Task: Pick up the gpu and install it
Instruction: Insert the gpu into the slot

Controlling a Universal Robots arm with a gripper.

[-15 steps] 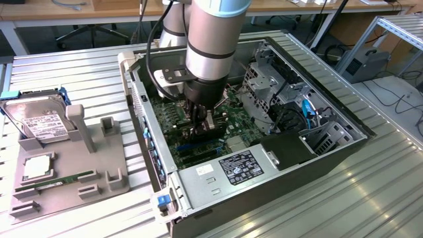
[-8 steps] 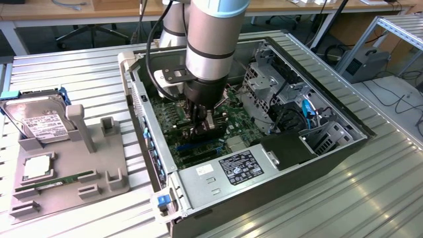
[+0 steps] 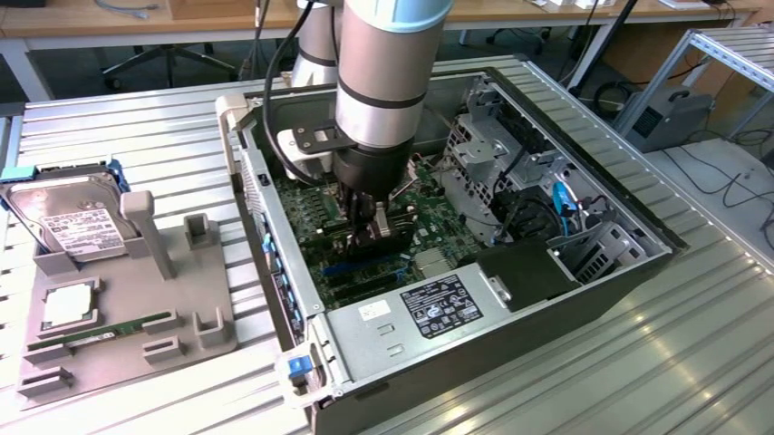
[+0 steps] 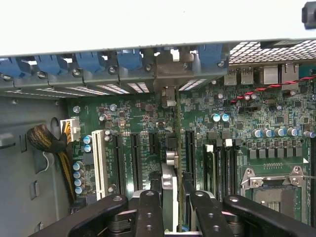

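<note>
Now the tool (image 4: 170, 210) grips the gpu (image 4: 169, 163) edge-on, just above the motherboard (image 4: 237, 133).

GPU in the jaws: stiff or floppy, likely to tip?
The gpu is probably stiff: it stands edge-on as a straight slab. It is likely fragile, a thin board. It might tip, since the gripper holds just its top edge above the motherboard.

A table of ribbed silver aluminium profile (image 3: 145, 136) carried the work. On it lay an open dark-grey metal computer case (image 3: 484, 362), set on its side, and toward the exterior view's left, close beside the case, a flat grey plastic parts tray with upright holders (image 3: 121, 340).
</note>
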